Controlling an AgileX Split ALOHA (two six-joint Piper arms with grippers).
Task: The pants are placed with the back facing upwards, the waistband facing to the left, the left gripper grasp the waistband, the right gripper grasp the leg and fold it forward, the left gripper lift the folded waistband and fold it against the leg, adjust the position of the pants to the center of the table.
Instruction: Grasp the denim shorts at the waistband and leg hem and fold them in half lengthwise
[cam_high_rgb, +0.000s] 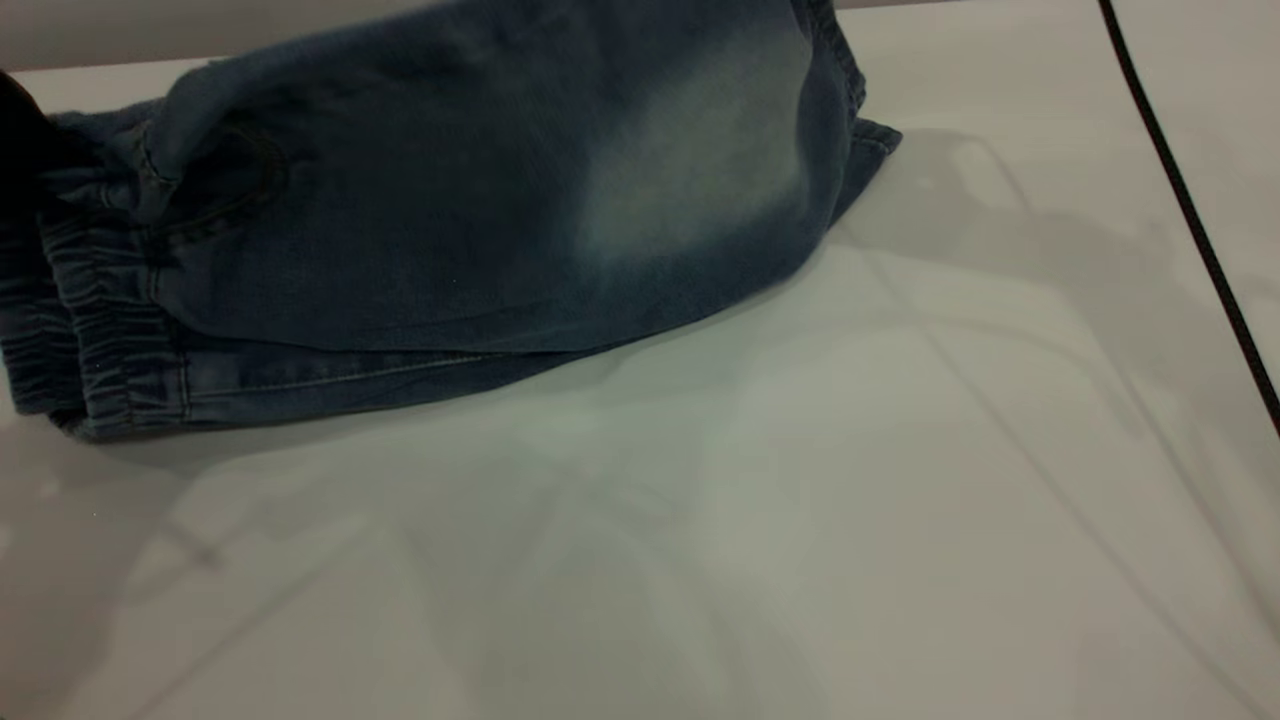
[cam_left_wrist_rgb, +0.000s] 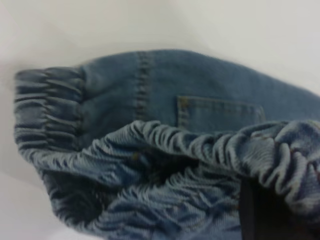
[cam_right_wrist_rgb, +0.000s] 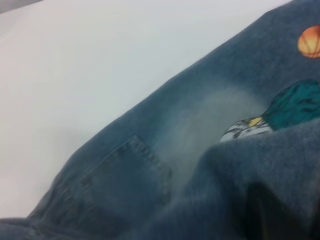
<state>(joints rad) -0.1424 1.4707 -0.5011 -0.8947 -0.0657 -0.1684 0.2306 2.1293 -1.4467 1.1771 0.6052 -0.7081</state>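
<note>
The small faded blue denim pants (cam_high_rgb: 450, 230) lie along the back of the large smooth white table (cam_high_rgb: 800, 500), well off its centre. The plain leg with the pale faded oval patch (cam_high_rgb: 690, 170) is draped forward over the leg printed with a basketball player (cam_right_wrist_rgb: 290, 107), so the lengthwise fold looks to be in hand or just closing. The gathered dark blue elastic waistband (cam_high_rgb: 90, 330) sits bunched at the left end. In the left wrist view a dark part of the left gripper (cam_left_wrist_rgb: 260, 210) shows tucked under the ruched band and seems to be pinching it, though the fingers themselves are hidden. The right gripper cannot be made out in any view, so whether it grips the leg cannot be told. A black cable (cam_high_rgb: 1190, 210) crosses the table's right side. Next, the upper leg probably needs laying flat, edge to edge, before the waistband is lifted and carried right toward the hems.
</note>
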